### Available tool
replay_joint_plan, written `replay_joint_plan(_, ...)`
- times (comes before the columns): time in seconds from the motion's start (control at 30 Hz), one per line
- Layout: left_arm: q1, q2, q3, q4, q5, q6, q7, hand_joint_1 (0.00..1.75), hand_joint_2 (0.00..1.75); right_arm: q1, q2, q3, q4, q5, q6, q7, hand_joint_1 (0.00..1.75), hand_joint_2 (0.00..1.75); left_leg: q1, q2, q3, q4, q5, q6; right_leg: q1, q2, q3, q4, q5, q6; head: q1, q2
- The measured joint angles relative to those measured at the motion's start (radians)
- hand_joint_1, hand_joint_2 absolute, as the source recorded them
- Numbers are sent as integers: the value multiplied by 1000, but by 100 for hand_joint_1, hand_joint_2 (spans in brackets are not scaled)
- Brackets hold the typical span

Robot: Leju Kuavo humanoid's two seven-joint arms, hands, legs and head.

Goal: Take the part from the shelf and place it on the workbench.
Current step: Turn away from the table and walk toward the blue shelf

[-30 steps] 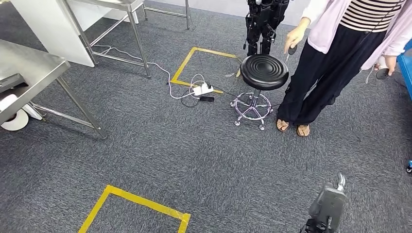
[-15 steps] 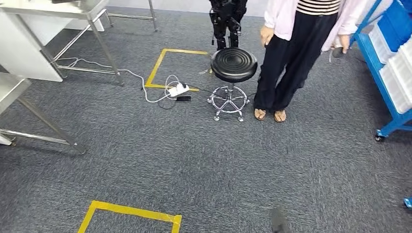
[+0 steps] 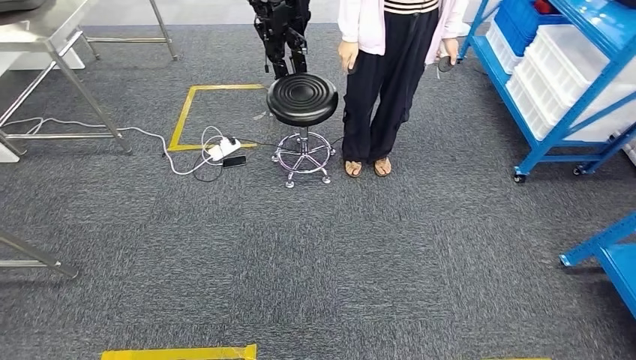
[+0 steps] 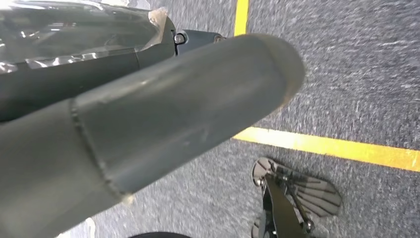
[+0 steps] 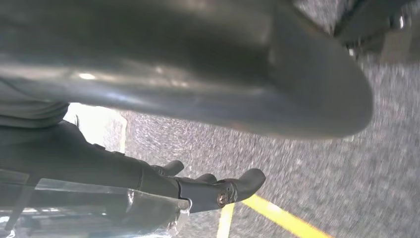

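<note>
Grey carpet (image 3: 315,255) covers the whole floor. At the far left stands a steel desk (image 3: 45,30) on slanted metal legs, and another bare metal leg (image 3: 34,255) crosses the near-left edge. A white cable runs from under the desk to a white power strip (image 3: 223,148), which lies at the near corner of a yellow tape square (image 3: 184,112) on the carpet. A strip of yellow tape (image 3: 180,352) lies at the near edge.

Right of the tape square is a black round stool (image 3: 302,99) on a chrome wheeled base. Just behind it stand the dark legs of another robot (image 3: 281,34). Beside the stool, on its right, a person (image 3: 386,75) in black trousers, a striped top and sandals stands holding a small dark object in one hand.

At the far right a blue shelf (image 3: 555,127) on wheels carries white bins (image 3: 547,82) and blue bins (image 3: 525,22); the part itself cannot be made out among them. A second blue frame (image 3: 611,251) juts in at the near right.

In the left wrist view the left robot hand (image 4: 148,124) holds nothing, its thick grey thumb straight out over carpet and yellow tape. In the right wrist view the right robot hand (image 5: 198,148) is likewise empty, with dark fingers (image 5: 237,186) extended and loosely apart.
</note>
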Motion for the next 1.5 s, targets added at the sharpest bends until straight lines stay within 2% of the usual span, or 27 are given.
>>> replay_joint_plan(0.03, -2, -2, -8, 0, -8, 0, 2, 0, 0, 2, 4, 10, 3, 16, 5, -1, 0, 0, -2, 12, 4, -7, 5, 7, -1, -6, -6, 4, 0, 6, 0, 0)
replay_joint_plan(0.1, -4, -5, -20, 0, -18, -1, 2, 0, 0, 0, 12, 25, 7, 22, 6, -7, 0, 0, -2, 38, 12, -24, 16, 21, -1, -53, -35, 56, -28, 8, 3, 0)
replay_joint_plan(0.17, -1, -7, -25, 0, -22, -1, 0, 0, 0, -10, 19, 28, 8, 6, 6, -16, 0, 0, -3, 67, 14, -28, 18, 27, -4, -101, -97, 178, -84, 5, 4, 0)
replay_joint_plan(0.23, 2, -8, -28, 0, -22, 1, 0, 0, 0, -19, 24, 28, 8, -4, 6, -19, 0, 0, -5, 97, 13, -28, 17, 26, -11, -114, -142, 272, -115, 14, 4, 0)
replay_joint_plan(0.27, 2, -9, -28, 0, -22, 3, 0, 0, 0, -21, 26, 28, 8, -8, 5, -19, 0, 0, -5, 110, 13, -27, 16, 25, -15, -118, -136, 267, -108, 24, 5, 0)
replay_joint_plan(0.3, 2, -9, -29, 1, -21, 5, 0, 0, 0, -23, 27, 26, 8, -14, 3, -19, 0, 0, -5, 121, 14, -27, 15, 23, -19, -126, -107, 221, -89, 36, 5, 0)
replay_joint_plan(0.37, 2, -10, -28, 1, -19, 8, 0, 0, 0, -28, 29, 20, 8, -24, -1, -20, 0, 0, -6, 140, 19, -25, 9, 13, -24, -166, -24, 79, -42, 51, 5, 0)
replay_joint_plan(0.43, 3, -9, -28, 1, -18, 10, 0, 0, 0, -36, 33, 14, 8, -30, -3, -25, 0, 0, -10, 156, 26, -23, 1, -1, -21, -193, 19, 2, -19, 44, 4, 0)
replay_joint_plan(0.53, 0, -11, -28, 1, -18, 11, 0, 0, 0, -41, 36, 9, 8, -32, -4, -30, 0, 0, -4, 170, 37, -25, -7, -22, -16, -168, 19, -6, -15, 16, 3, 0)
replay_joint_plan(0.6, 0, -13, -28, 1, -17, 12, -1, 0, 0, -42, 35, 6, 8, -35, -6, -30, 0, 0, 3, 128, 22, 19, -43, -31, -22, -148, 23, -10, -11, -1, -2, 0)
replay_joint_plan(0.67, 3, -13, -28, 3, -16, 16, -1, 0, 0, -44, 37, 2, 8, -43, -10, -29, 0, 0, 5, 77, -34, 143, -113, -32, -21, -126, 23, -10, -8, -14, -7, 0)
replay_joint_plan(0.73, 6, -13, -28, 4, -12, 19, -1, 0, 0, -45, 38, -7, 9, -55, -12, -25, 0, 0, 5, 62, -94, 261, -154, -31, -15, -100, 23, -10, -7, -19, -7, 0)
replay_joint_plan(0.77, 7, -13, -28, 5, -10, 20, -2, 0, 0, -43, 37, -13, 9, -60, -13, -22, 0, 0, 6, 60, -105, 274, -144, -30, -13, -86, 24, -10, -7, -20, -7, 0)
replay_joint_plan(0.8, 7, -13, -27, 5, -9, 20, -3, 0, 0, -42, 35, -18, 9, -65, -13, -19, 0, 0, 7, 58, -98, 248, -116, -28, -13, -71, 26, -9, -7, -19, -8, 0)
replay_joint_plan(0.83, 7, -13, -27, 5, -8, 20, -5, 0, 0, -41, 34, -23, 9, -70, -14, -17, 0, 0, 9, 49, -75, 188, -76, -26, -13, -57, 28, -9, -7, -19, -8, 0)
replay_joint_plan(0.9, 6, -14, -27, 6, -8, 20, -7, 0, 0, -40, 33, -34, 9, -80, -16, -16, 0, 0, 14, 5, -24, 63, -13, -23, -9, -31, 26, -3, -8, -15, -7, 0)
replay_joint_plan(0.97, 6, -14, -27, 7, -8, 19, -8, 0, 0, -41, 33, -44, 9, -90, -20, -16, 0, 0, 13, -23, -7, 10, 3, -20, -6, -10, 15, 1, -7, -4, -6, 0)
replay_joint_plan(1.03, 6, -14, -27, 7, -10, 18, -10, 0, 0, -37, 32, -55, 9, -99, -25, -16, 0, 0, 7, -3, -5, 1, 8, -7, -8, 7, 1, 0, -3, 12, -6, 0)
replay_joint_plan(1.1, 5, -14, -27, 7, -15, 15, -12, 0, 0, -34, 32, -66, 9, -108, -29, -16, 0, 0, 5, 22, 0, -13, 18, 11, -7, -26, -21, 31, -20, 18, -3, 0)
replay_joint_plan(1.17, 5, -13, -28, 7, -22, 10, -15, 0, 0, -37, 32, -75, 10, -115, -33, -16, 0, 0, 0, 52, 2, -21, 22, 21, -5, -86, -72, 139, -76, 11, 1, 0)
replay_joint_plan(1.23, 6, -12, -29, 7, -30, 4, -16, 0, 0, -38, 31, -85, 10, -122, -35, -17, 0, 0, -4, 83, 1, -20, 22, 23, -7, -109, -128, 260, -125, 10, 3, 0)
replay_joint_plan(1.27, 6, -11, -30, 7, -34, 2, -16, 0, 0, -36, 31, -90, 10, -126, -36, -17, 0, 0, -5, 97, 1, -20, 21, 23, -9, -114, -135, 280, -129, 16, 3, 0)
replay_joint_plan(1.3, 6, -10, -32, 7, -37, 0, -16, 0, 0, -33, 30, -94, 10, -129, -36, -17, 0, 0, -6, 109, 1, -20, 20, 22, -12, -119, -119, 257, -117, 25, 3, 0)
replay_joint_plan(1.33, 5, -10, -35, 7, -40, -1, -16, 0, 0, -31, 29, -99, 10, -132, -37, -18, 0, 0, -5, 120, 3, -19, 19, 20, -15, -130, -84, 197, -94, 35, 3, 0)
replay_joint_plan(1.4, 5, -9, -41, 7, -46, -3, -16, 0, 0, -29, 27, -108, 10, -140, -40, -23, 0, 0, -8, 140, 7, -17, 12, 11, -18, -176, -6, 55, -47, 45, 4, 0)
replay_joint_plan(1.47, 4, -7, -45, 7, -50, -4, -16, 0, 0, -30, 27, -117, 10, -148, -44, -32, 0, 0, -12, 158, 14, -16, 5, -1, -14, -200, 24, -1, -26, 35, 3, 0)
replay_joint_plan(1.5, 3, -6, -46, 7, -51, -5, -16, 0, 0, -29, 26, -121, 10, -152, -45, -36, 0, 0, -12, 167, 19, -17, 2, -7, -9, -192, 23, 0, -23, 28, 3, 0)
